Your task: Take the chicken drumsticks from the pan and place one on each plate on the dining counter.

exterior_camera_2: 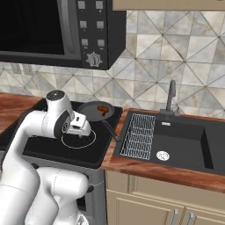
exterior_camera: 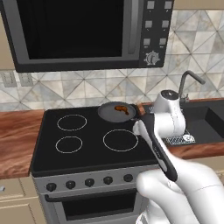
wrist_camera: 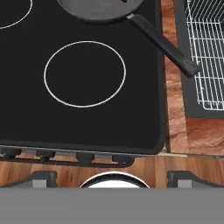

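Resting on the rear right burner of the black stove (exterior_camera: 87, 131), the pan (exterior_camera: 114, 112) is recorded with its handle (wrist_camera: 164, 43) angled toward the sink (exterior_camera_2: 176, 140). The chicken drumsticks (exterior_camera: 121, 109) are seen inside the pan, lying close together; they cannot be told apart clearly. The gripper (wrist_camera: 112, 177) is held above the front edge of the stove, jaws spread wide, nothing gripped, well apart from the pan. A wire rack (exterior_camera_2: 138, 135) is noted in the sink's left side. A microwave (exterior_camera: 83, 30) is mounted above the stove. A white ring-marked front right burner (wrist_camera: 85, 73) lies bare beneath the hand.
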